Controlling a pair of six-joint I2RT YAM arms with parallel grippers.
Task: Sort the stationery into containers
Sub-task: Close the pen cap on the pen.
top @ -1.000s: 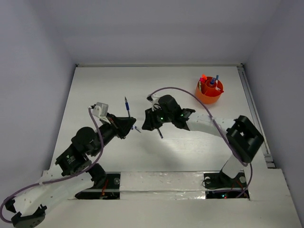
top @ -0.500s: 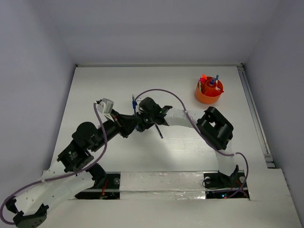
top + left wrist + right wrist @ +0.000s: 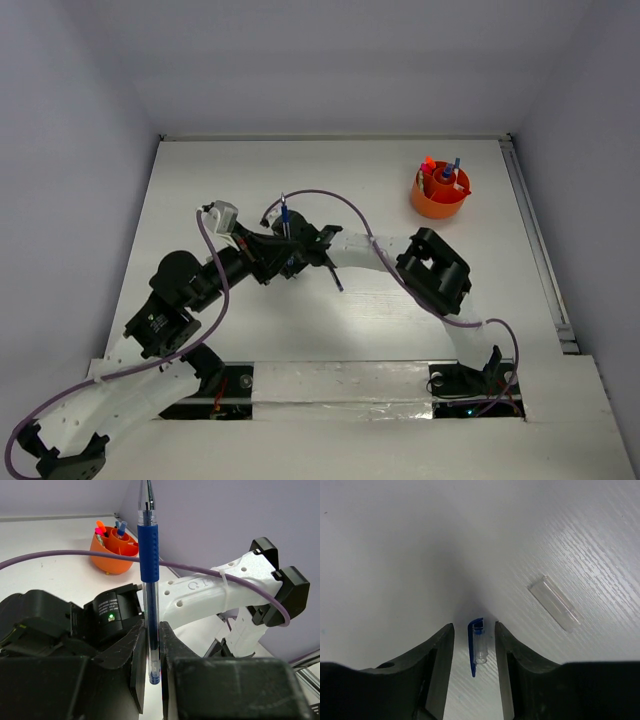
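Right gripper (image 3: 472, 630) moved away from part-filled round orange plastic cup (image 3: 438, 208), jaws apart astride small blue cap (image 3: 477, 647); left gripper (image 3: 152, 635) clamps clear blue-grip pen (image 3: 149, 555), both unsorted.

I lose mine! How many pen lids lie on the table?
2: a blue lid between fingers of the right claw, a clear lid lying apart. Others may be hidden.

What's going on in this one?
The left gripper is shut on a blue pen, holding it upright. The right gripper is open, its fingers either side of a small blue pen cap lying on the table, a clear tube piece nearby. The orange cup at the far right already holds several pieces.
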